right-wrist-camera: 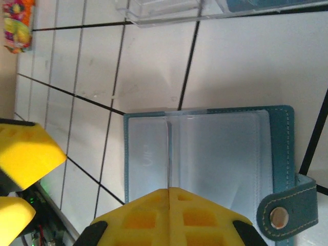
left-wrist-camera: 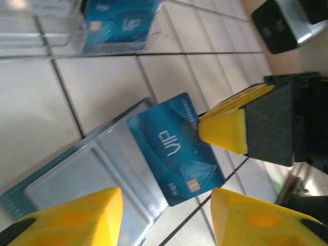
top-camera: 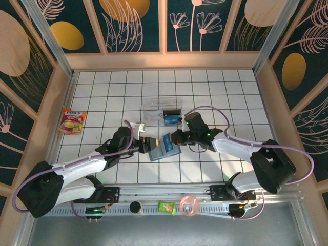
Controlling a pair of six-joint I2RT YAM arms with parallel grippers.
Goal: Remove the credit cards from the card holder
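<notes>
From above, the card holder lies open on the tiles between my two grippers. A blue credit card is held up above it by the right gripper. The clear tray just beyond it has another blue card inside.

On the left wrist, the left gripper hangs over the holder with its fingers apart, holding nothing. The right gripper has its tip on the card's far edge, and it pinches the card.

On the right wrist, the right fingers are closed together above the holder's near edge.

My plan is to bring the left fingers to the raised card and take it from the right gripper. The card is already clear of the soft holder.
</notes>
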